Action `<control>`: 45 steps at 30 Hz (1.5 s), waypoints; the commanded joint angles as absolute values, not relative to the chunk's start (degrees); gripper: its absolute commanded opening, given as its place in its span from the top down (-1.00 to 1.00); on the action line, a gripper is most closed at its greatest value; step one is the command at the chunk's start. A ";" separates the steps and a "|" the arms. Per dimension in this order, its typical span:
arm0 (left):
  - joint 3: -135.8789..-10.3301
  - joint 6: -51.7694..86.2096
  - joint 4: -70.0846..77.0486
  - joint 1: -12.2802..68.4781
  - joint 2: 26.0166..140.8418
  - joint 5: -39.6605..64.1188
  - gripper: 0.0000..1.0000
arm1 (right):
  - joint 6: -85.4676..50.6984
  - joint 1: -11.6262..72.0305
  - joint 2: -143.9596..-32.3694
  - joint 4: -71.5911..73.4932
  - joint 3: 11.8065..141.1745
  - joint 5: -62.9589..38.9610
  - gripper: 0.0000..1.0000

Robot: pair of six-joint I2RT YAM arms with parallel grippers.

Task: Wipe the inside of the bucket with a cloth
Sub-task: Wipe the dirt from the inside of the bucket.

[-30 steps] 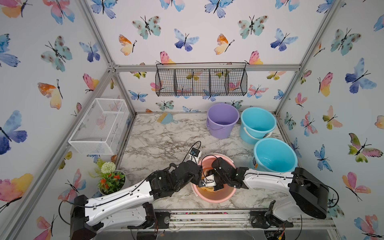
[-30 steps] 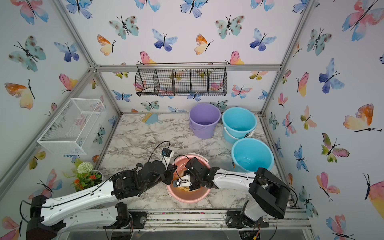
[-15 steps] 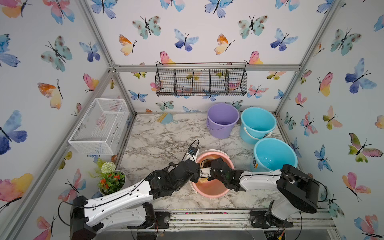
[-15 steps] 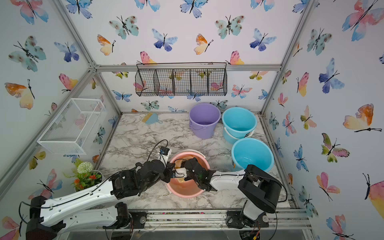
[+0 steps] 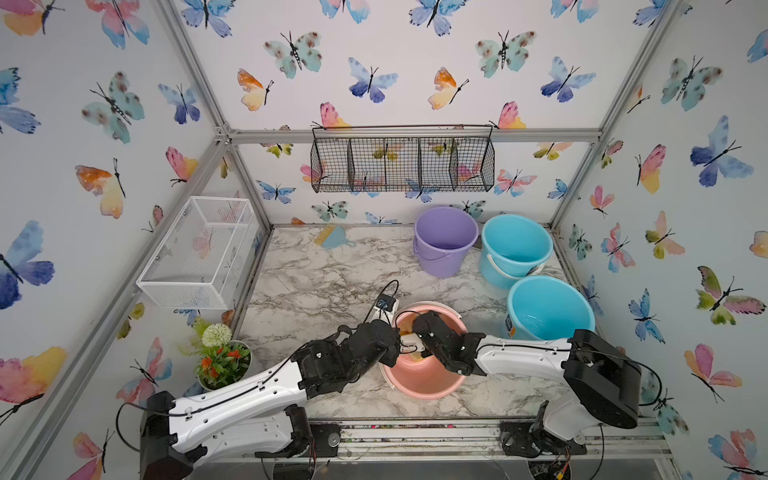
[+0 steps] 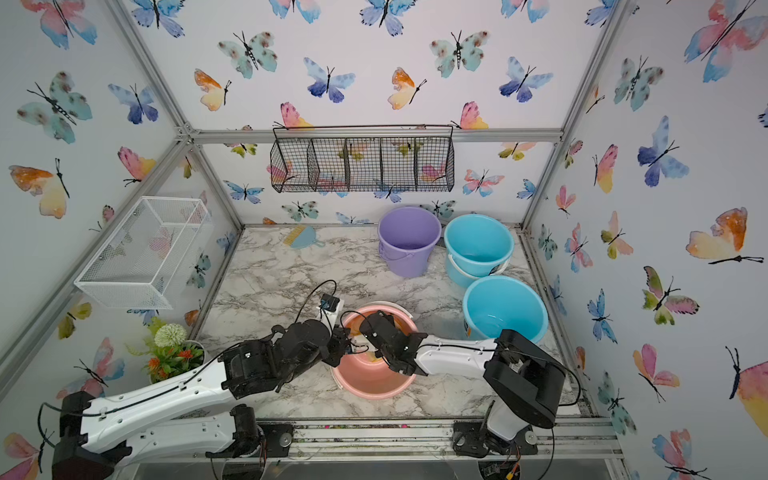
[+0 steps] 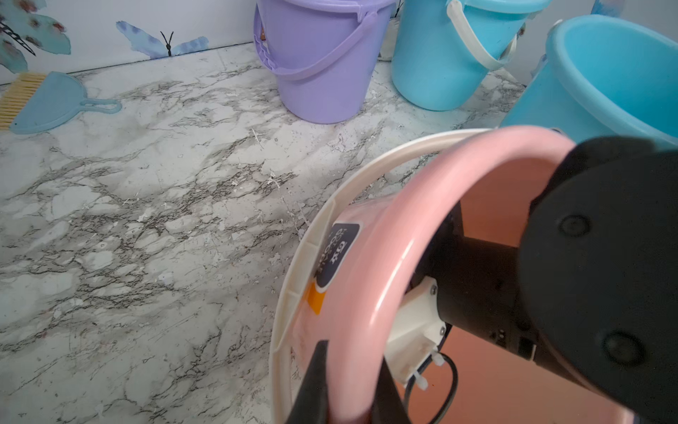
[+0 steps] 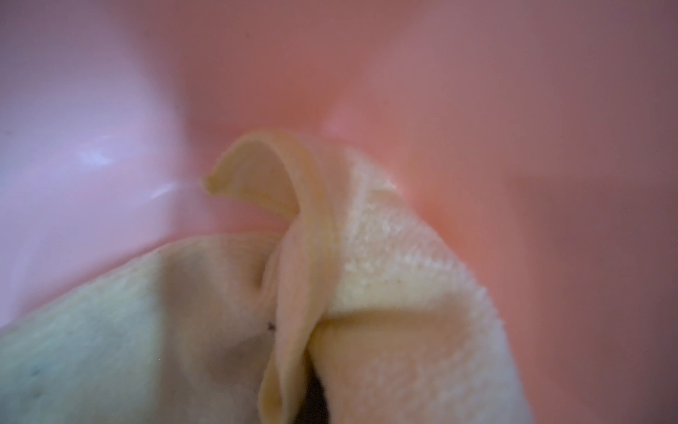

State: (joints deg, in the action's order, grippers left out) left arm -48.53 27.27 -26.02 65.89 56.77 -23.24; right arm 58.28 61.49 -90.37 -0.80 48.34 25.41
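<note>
A pink bucket (image 5: pixel 419 376) (image 6: pixel 370 374) with a white handle stands tilted near the table's front edge. My left gripper (image 5: pixel 397 345) (image 7: pixel 350 370) is shut on its rim (image 7: pixel 403 220), one finger outside the wall and one inside. My right gripper (image 5: pixel 419 328) reaches down into the bucket from the right. In the right wrist view the pale yellow cloth (image 8: pixel 385 275) bunches out of the shut jaws and presses against the bucket's pink inner wall (image 8: pixel 513 110). The cloth hides the right fingers almost fully.
A purple bucket (image 5: pixel 444 241) and two blue buckets (image 5: pixel 515 249) (image 5: pixel 548 307) stand at the back right, the nearer blue one close to my right arm. A blue dustpan (image 5: pixel 334 237) lies at the back. A potted plant (image 5: pixel 222 359) sits front left.
My right gripper has swept the cloth across the inside of the bucket toward its far wall. The bucket has shifted slightly. The left gripper keeps its hold on the rim.
</note>
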 commanded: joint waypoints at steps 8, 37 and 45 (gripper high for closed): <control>-49.74 27.90 -23.25 66.50 56.43 -20.48 1.00 | 52.50 61.70 -94.48 -38.70 58.93 8.44 0.96; -48.69 28.87 -23.10 66.48 55.79 -19.32 1.00 | 39.96 59.41 -86.14 20.07 37.63 -16.09 0.96; -48.78 28.86 -22.84 66.46 56.16 -19.06 1.00 | 40.87 59.68 -90.00 34.10 36.94 6.34 0.97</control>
State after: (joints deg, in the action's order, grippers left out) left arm -48.62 27.18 -25.71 65.93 55.92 -22.98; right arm 42.13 59.44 -87.50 23.38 37.26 -4.10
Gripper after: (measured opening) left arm 0.142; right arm 0.090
